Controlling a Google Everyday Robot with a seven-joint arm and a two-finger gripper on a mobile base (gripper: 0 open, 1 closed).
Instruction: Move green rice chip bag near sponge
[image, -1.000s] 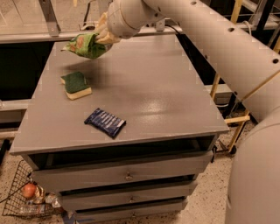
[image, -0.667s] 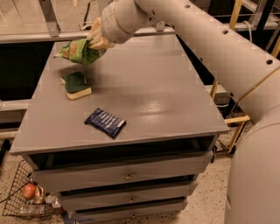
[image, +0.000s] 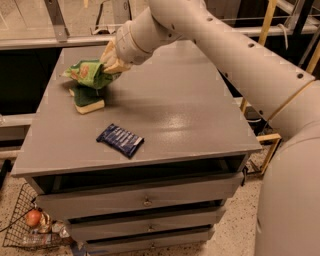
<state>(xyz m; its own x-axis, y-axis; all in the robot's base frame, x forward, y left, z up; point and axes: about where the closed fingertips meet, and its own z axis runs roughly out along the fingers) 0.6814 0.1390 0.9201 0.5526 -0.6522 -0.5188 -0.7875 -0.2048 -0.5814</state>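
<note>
The arm (image: 225, 55) reaches in from the right and down to the far left part of the bench (image: 190, 115), a grey top over drawers. At the arm's end the pincer (image: 111, 64) is pressed together on the right end of the bag (image: 85, 74), so the bag juts out to the left of the pincer and slightly below it, its left end free. The bag is over the far edge of the sponge (image: 90, 100) and hides part of it; whether the two touch cannot be told. A second ago the bag was held farther back and more to the right, well apart from the sponge. Since then the arm has brought it nearer and to the left, until it overlaps the sponge in this view. The sponge and the dark blue wrapper (image: 120, 140) lie where they lay before, the wrapper near the front edge and well apart from the other two. The bag's long axis runs left to right, a little tilted, with its printed face turned up and its free end pointing left. The sponge lies flat, its pale foam side facing the near edge.
</note>
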